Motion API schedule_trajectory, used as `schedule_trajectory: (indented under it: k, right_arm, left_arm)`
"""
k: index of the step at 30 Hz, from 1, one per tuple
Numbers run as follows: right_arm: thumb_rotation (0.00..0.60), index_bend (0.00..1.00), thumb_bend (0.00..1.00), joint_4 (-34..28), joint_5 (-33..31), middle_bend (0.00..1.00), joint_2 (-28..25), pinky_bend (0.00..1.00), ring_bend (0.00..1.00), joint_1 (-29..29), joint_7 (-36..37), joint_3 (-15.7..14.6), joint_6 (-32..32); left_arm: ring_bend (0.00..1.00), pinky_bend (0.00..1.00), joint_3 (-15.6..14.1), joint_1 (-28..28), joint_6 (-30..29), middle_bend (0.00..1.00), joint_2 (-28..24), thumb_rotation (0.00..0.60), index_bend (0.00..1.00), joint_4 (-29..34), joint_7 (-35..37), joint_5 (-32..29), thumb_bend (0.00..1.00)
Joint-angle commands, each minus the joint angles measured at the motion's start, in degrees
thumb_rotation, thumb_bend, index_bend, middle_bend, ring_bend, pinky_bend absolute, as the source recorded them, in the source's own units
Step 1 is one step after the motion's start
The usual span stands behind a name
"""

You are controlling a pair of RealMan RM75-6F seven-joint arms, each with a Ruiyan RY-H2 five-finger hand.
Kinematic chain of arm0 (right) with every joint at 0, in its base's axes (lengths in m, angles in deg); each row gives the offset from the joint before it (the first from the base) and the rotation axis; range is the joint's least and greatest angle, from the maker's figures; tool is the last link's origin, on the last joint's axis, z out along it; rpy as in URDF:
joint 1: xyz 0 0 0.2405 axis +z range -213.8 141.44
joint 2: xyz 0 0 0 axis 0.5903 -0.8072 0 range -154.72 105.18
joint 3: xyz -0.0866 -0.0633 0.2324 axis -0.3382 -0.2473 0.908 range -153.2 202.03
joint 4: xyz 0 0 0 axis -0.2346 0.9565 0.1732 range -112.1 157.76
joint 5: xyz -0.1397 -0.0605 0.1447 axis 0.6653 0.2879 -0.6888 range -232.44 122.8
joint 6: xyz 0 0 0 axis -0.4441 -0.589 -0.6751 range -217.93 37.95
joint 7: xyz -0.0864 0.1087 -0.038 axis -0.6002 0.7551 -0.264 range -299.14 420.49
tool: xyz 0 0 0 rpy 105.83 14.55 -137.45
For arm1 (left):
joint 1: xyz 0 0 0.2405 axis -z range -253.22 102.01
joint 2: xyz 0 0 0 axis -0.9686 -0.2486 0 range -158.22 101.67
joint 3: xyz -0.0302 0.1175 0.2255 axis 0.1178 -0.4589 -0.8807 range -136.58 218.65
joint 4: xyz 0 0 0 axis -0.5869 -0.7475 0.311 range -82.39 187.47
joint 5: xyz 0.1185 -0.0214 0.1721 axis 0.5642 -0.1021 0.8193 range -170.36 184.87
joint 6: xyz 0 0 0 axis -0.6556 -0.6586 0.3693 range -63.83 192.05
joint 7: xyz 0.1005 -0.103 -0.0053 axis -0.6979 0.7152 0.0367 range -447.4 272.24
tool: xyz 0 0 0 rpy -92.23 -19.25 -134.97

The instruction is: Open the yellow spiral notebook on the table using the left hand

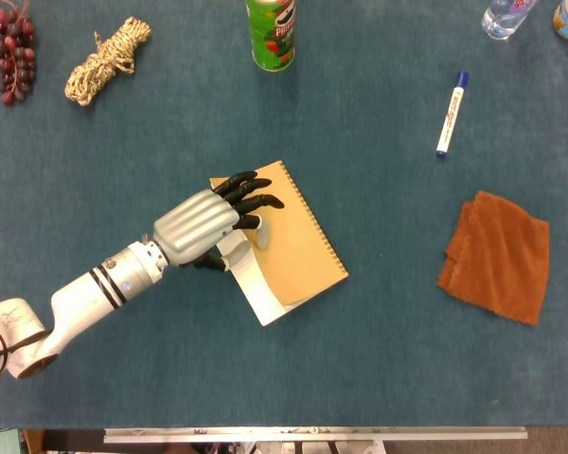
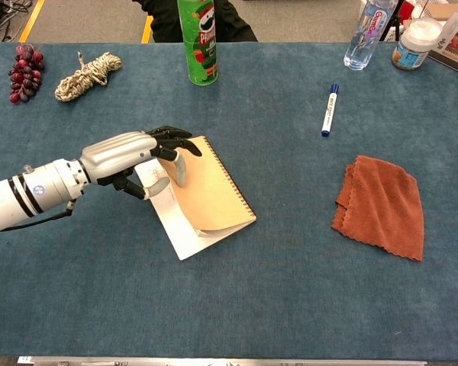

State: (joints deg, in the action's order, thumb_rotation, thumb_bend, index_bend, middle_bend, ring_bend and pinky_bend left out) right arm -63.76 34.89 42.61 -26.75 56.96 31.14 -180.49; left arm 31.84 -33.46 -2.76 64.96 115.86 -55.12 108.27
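Table (image 1: 379,359) cloth, blue and napped, lay under everything, and it offered little grip to what I was working on, so I judged the whole book might skid toward the spiral rather than hinge if I pushed sideways. Near the middle of it sat the yellow spiral notebook (image 1: 298,241), binding on the far right edge, its cover (image 2: 210,191) lifted along the left side and curling over the white pages (image 2: 175,225) showing beneath. My left hand (image 1: 204,227) had that free edge pinched, thumb under and dark fingers (image 2: 175,141) spread on top, the rest of the hand fairly open. Such a shallow pinch on bowed card could slip, I thought, and the cover would flop shut; dragging too hard might crease it instead. My right hand was in neither view.
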Motion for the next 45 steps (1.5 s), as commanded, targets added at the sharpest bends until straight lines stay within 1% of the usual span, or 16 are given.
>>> schedule_trajectory:
  k: [1,3,7,16,21,27,31,37,42,45]
  right_arm:
    - [0.6,0.14,0.14,0.2,0.1,0.17,0.1,0.06,0.02,0.0,0.2,0.1,-0.1]
    - [0.6,0.14,0.14,0.2,0.2,0.17,0.2,0.06,0.02,0.0,0.2,0.1,-0.1]
    - [0.6,0.14,0.14,0.0,0.4,0.17,0.3,0.06,0.02,0.2,0.1,0.2,0.0]
    - [0.6,0.14,0.14,-1.0,1.1,0.17,0.6,0.06,0.02,0.8,-1.0,0.3,0.6]
    - [0.6,0.14,0.14,-1.4,1.7,0.17,0.7,0.06,0.02,1.0,-1.2,0.3,0.4]
    - [0.6,0.14,0.14,-1.0,1.7,0.17,0.8,0.06,0.02,0.5,-0.7,0.1,-0.1]
    - [0.6,0.14,0.14,-0.7,1.7,0.17,0.7,0.06,0.02,0.1,-0.1,0.0,-0.5]
    - [0.6,0.14,0.14,-0.3,1.5,0.17,0.4,0.06,0.02,-0.7,0.7,-0.1,-1.3]
    - [0.6,0.14,0.14,0.2,1.1,0.17,0.2,0.06,0.02,-1.4,1.4,-0.3,-1.8]
    - [0.6,0.14,0.14,0.5,0.9,0.17,0.2,0.06,0.02,-1.8,1.7,-0.3,-2.1]
  left_arm:
    - [0.0,0.0,0.3,-0.2,-0.1,0.22,-0.8,0.6,0.7,0.5,-0.3,-0.4,0.55]
    - [0.0,0.0,0.3,-0.4,-0.3,0.23,-1.6,0.6,0.72,1.0,0.0,-0.7,0.55]
    - [0.0,0.0,-0.1,-1.1,-1.2,0.24,-4.3,0.6,0.73,1.7,0.5,-0.8,0.55]
    - [0.0,0.0,-2.6,-4.2,-3.9,0.23,-12.0,0.6,0.72,3.1,1.2,-0.6,0.55]
    - [0.0,0.0,-3.3,-5.0,-4.6,0.23,-16.4,0.6,0.72,4.4,-1.6,0.0,0.55]
    - [0.0,0.0,-4.0,-4.4,-3.9,0.22,-20.9,0.6,0.72,9.7,-6.0,1.9,0.55]
    - [0.0,0.0,-3.6,-3.3,-2.5,0.21,-21.0,0.6,0.71,13.4,-9.1,3.3,0.55]
    - [0.0,0.0,-1.2,-0.7,0.4,0.21,-19.4,0.6,0.7,16.8,-12.7,3.8,0.55]
    - [0.0,0.0,0.7,2.2,5.1,0.2,-17.9,0.6,0.68,19.2,-15.1,3.1,0.55]
    - [0.0,0.0,1.6,3.4,8.1,0.18,-16.3,0.6,0.64,19.3,-16.9,1.9,0.55]
